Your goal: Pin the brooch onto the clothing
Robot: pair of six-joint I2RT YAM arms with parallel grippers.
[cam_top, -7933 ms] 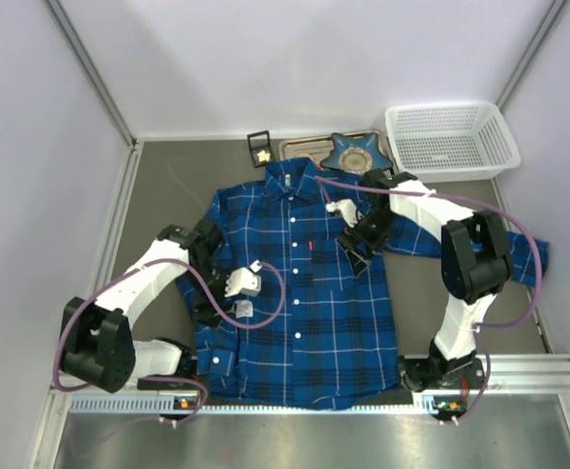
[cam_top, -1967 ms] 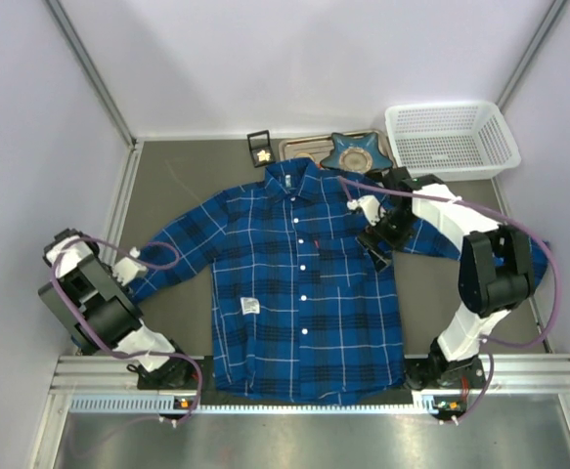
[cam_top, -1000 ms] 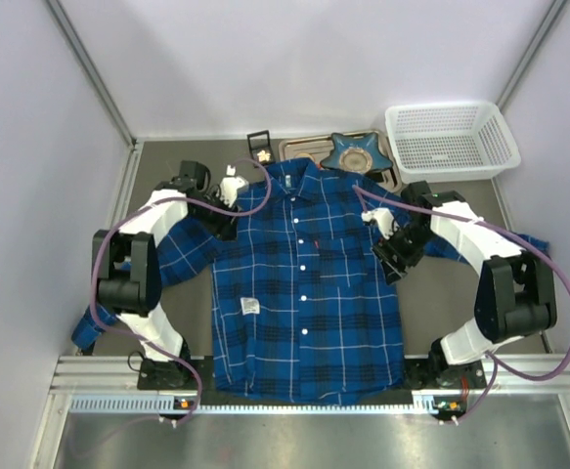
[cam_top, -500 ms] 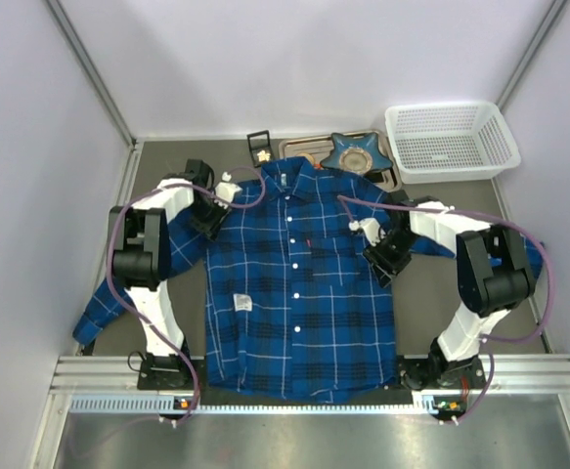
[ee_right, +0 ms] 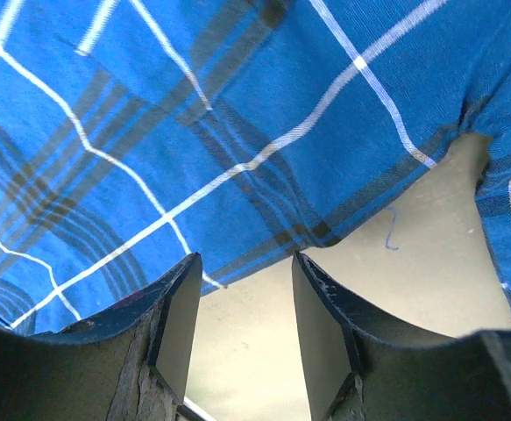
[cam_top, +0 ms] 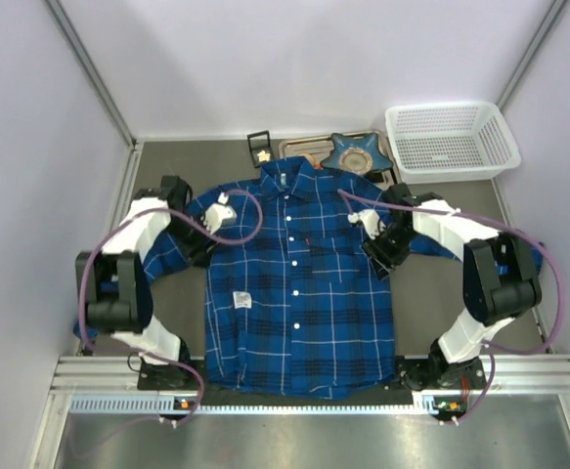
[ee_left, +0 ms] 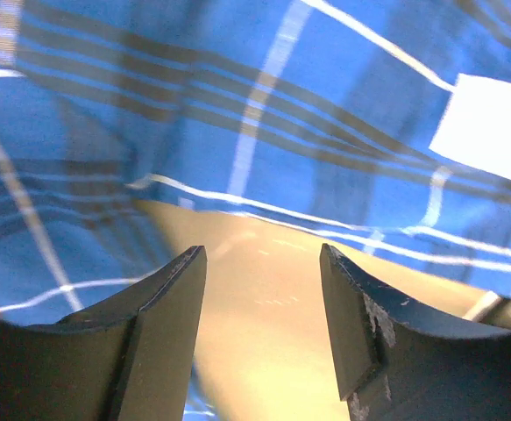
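The blue plaid shirt (cam_top: 299,283) lies flat, front up, in the middle of the table. The brooch (cam_top: 262,151) is a tiny pale gold speck in a small black box behind the collar. My left gripper (cam_top: 203,242) is open and empty at the shirt's left armpit; its wrist view shows bare table between the fingers (ee_left: 159,307) and the shirt's edge (ee_left: 264,105) just beyond. My right gripper (cam_top: 377,257) is open and empty at the shirt's right side, with the shirt's edge (ee_right: 264,132) just past its fingertips.
A blue star-shaped dish (cam_top: 358,151) sits on a metal tray (cam_top: 299,149) at the back. A white mesh basket (cam_top: 451,140) stands at the back right. A metal rail (cam_top: 314,376) runs along the near edge. A white label (ee_left: 492,123) shows on the shirt.
My left gripper has moved from lower on the shirt's left side up to its left armpit. The right gripper has hardly moved. Both stay open.
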